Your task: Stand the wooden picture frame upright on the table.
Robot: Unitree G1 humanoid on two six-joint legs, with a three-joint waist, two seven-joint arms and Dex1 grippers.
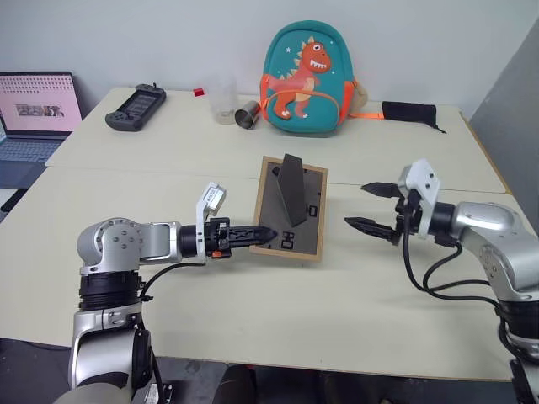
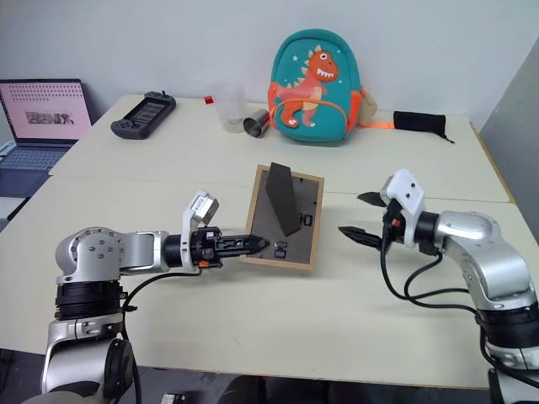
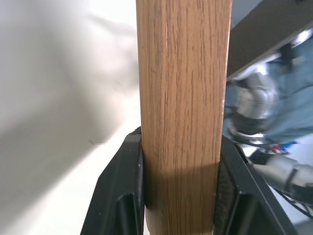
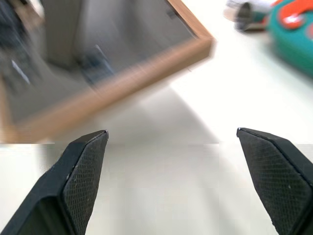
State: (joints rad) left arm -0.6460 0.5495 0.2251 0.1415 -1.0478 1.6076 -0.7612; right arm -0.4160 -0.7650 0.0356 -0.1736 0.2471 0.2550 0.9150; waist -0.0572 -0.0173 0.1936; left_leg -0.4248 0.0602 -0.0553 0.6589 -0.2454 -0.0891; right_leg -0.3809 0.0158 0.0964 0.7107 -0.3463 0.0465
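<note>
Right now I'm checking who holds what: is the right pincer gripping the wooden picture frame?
No, the right pincer stands open and apart from the wooden picture frame, whose edge the left pincer clamps.

A dinosaur backpack stands at the far edge; a metal cup lies beside it. A dark console sits near an open laptop.

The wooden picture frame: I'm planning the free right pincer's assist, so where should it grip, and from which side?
Probably the bare wooden border on the robot's right side, approached from the right. The wooden picture frame is tilted with its dark back and fold-out stand facing the camera; the left pincer already clamps the opposite border. The open right pincer faces that free edge across bare table, apart from it.
</note>
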